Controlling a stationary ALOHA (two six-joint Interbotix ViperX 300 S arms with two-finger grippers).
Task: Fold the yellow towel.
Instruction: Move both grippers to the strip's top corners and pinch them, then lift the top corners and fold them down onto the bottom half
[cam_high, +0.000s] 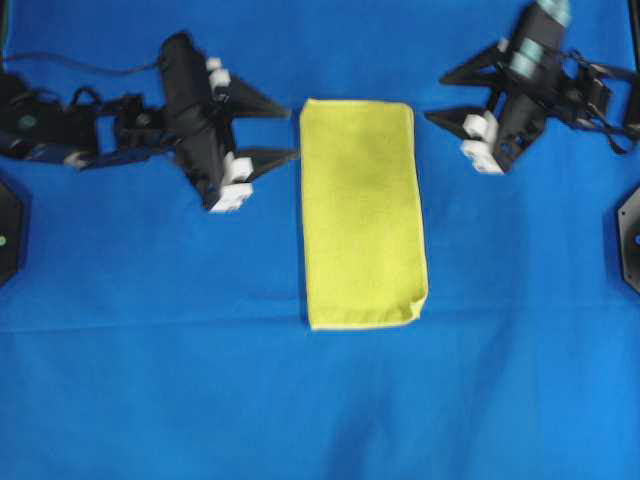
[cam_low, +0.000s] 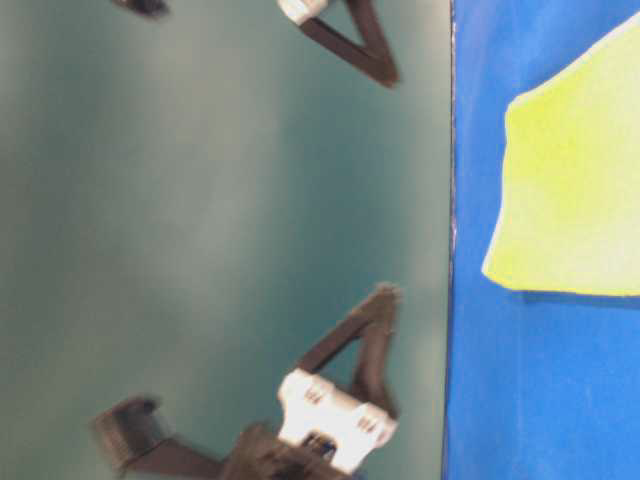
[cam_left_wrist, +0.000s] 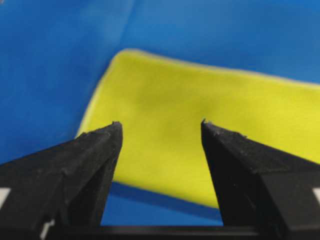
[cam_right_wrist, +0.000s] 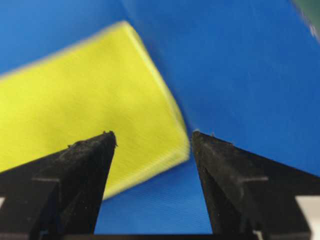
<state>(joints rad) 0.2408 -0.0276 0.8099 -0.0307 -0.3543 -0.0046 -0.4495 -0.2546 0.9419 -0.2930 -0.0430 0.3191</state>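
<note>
The yellow towel (cam_high: 362, 212) lies flat in the middle of the blue cloth as a long, narrow rectangle, its pale hem showing along the edges. My left gripper (cam_high: 292, 130) hovers just left of the towel's upper left edge, open and empty. In the left wrist view the towel (cam_left_wrist: 200, 115) lies beyond the spread fingers of the left gripper (cam_left_wrist: 160, 123). My right gripper (cam_high: 435, 98) is open to the right of the towel's upper right corner, apart from it. In the right wrist view that corner of the towel (cam_right_wrist: 85, 95) shows between the fingers of the right gripper (cam_right_wrist: 152, 133).
A large blue cloth (cam_high: 150, 380) covers the table. Black mounts sit at the left edge (cam_high: 8, 230) and the right edge (cam_high: 630, 235). Cables trail behind the left arm (cam_high: 60, 110). The table-level view shows the towel (cam_low: 575, 180) on the blue cloth.
</note>
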